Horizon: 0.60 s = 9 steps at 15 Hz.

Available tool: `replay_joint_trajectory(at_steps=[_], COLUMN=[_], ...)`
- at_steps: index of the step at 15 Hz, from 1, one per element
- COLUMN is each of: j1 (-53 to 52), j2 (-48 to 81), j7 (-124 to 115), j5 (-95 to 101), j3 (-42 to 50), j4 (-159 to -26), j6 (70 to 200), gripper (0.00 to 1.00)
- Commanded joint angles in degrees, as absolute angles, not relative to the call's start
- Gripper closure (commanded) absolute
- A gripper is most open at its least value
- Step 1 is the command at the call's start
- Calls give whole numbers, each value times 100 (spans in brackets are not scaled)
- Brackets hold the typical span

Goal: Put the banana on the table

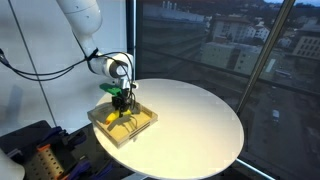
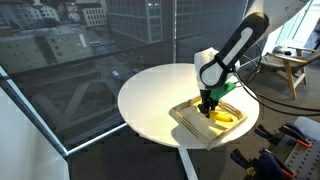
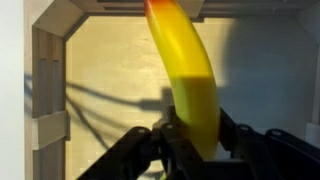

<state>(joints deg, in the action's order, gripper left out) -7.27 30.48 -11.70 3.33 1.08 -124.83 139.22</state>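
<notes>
White round table (image 1: 190,110) w/ a shallow square tray (image 3: 50,90) at its edge. Inside the tray, gripper (image 3: 195,135) is clamped on the banana (image 3: 185,70) near its middle; the fruit prob. sits low in the tray. Lift straight up first, since the tray wall is the only obstacle. Keep the grip firm so the ends don't swing, then move to bare tabletop beyond the tray. Farther off: window glass, city.

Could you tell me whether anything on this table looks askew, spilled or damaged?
Nothing stands out. The gripper is shut on the banana inside the tray, the tray sits flat near the edge of the table, and no spill or damage shows.
</notes>
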Motion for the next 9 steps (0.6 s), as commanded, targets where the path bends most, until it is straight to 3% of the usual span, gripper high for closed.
replay_joint_trajectory(at_steps=[1, 9], j1=[-676, -596], j2=[2794, 2541], j7=[-1075, -894], j5=[347, 334], j3=[99, 62], j4=[-12446, -12344], j6=[13657, 13281], gripper=[84, 84])
